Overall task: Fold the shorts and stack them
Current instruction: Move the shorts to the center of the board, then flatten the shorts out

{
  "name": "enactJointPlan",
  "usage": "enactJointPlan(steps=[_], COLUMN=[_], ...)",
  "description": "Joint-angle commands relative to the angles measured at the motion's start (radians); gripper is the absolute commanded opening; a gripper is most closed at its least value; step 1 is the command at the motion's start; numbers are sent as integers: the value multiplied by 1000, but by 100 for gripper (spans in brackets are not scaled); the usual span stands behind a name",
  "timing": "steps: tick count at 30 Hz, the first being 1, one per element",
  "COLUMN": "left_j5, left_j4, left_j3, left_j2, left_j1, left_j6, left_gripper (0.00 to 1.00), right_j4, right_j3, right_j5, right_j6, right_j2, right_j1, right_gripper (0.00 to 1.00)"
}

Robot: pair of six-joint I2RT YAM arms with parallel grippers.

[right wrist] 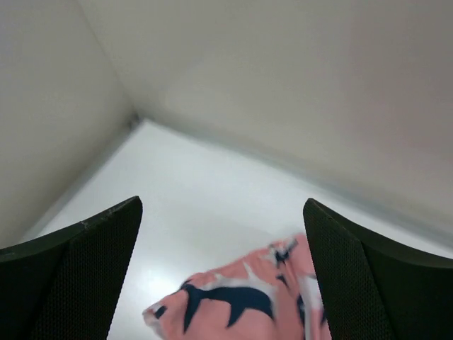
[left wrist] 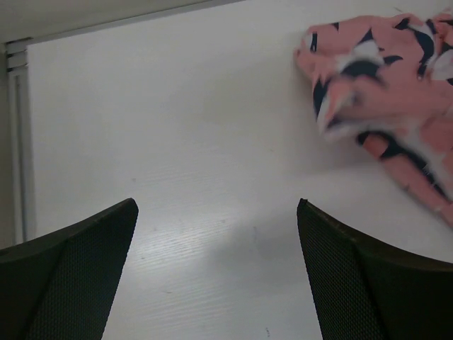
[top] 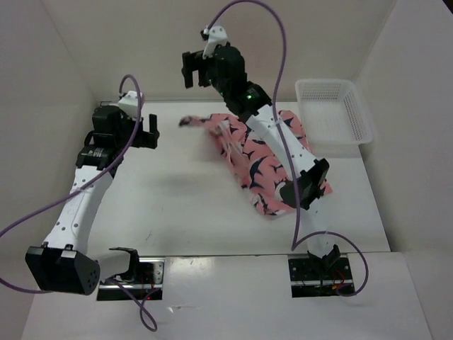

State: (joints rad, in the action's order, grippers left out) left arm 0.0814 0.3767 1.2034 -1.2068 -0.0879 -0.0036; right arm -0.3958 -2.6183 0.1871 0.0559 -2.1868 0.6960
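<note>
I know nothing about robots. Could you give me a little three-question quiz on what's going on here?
1. True or false: the shorts lie on the table, outside the white basket.
2. The basket stands at the table's: A) far right corner; B) near left corner; C) middle.
3. Fill in: the left gripper and the right gripper are both ____, holding nothing.

Key: 1 true; 2 A; 3 open.
</note>
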Motion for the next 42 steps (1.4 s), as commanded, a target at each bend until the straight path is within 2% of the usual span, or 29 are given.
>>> enactJointPlan(steps=[1,4,5,6,9,12,14,17,22,26,29,32,33,35,37,39,41,42], left_j5=[-42,47,151,190,219,144,68,-41,-69,-23,-23,-32,-32,-22,-66,-118,-233,-273], left_j4=[19,45,57,57,57,57,47,-24,-110,-182,-206,-258,-269,-280,-294,-303,-326,-338], left_j3=[-28,-76,-103,-120,-198,-254,-295,-340,-349,-309,-274,-274,-274,-274,-274,-274,-274,-274], left_j2=[59,69,69,58,15,-43,-91,-167,-288,-376,-437,-474,-487,-497,-507,-507,-482,-482], left_j1=[69,70,70,70,-21,-130,-224,-346,-456,-530,-539,-539,-539,-539,-539,-539,-500,-419], left_j6=[4,4,4,4,4,4,4,4,4,4,4,4,4,4,4,4,4,4], left_gripper=[100,100,100,100,100,100,100,100,100,100,100,81,62,29,0,0,0,0], right_j4=[-71,-80,-80,-71,-52,-14,12,32,41,51,51,51,51,51,51,51,42,41], right_j3=[61,139,206,248,443,685,862,1031,1158,1172,1161,1152,1152,1152,1152,1152,1152,1152], right_j5=[-52,-61,-61,-61,-49,-58,-34,-34,-44,-44,-44,-70,-71,-95,-95,-132,-156,-176], right_j6=[70,59,38,26,-33,-182,-229,-266,-292,-312,-301,-278,-278,-255,-255,-255,-255,-243], right_j2=[25,79,96,131,209,280,353,433,505,506,506,506,506,506,506,515,515,515], right_j1=[5,-39,-49,-71,-125,-144,-144,-156,-207,-237,-285,-338,-351,-377,-377,-377,-377,-377], right_gripper=[99,99,99,99,99,99,99,99,99,99,99,99,99,96,92,86,83,83])
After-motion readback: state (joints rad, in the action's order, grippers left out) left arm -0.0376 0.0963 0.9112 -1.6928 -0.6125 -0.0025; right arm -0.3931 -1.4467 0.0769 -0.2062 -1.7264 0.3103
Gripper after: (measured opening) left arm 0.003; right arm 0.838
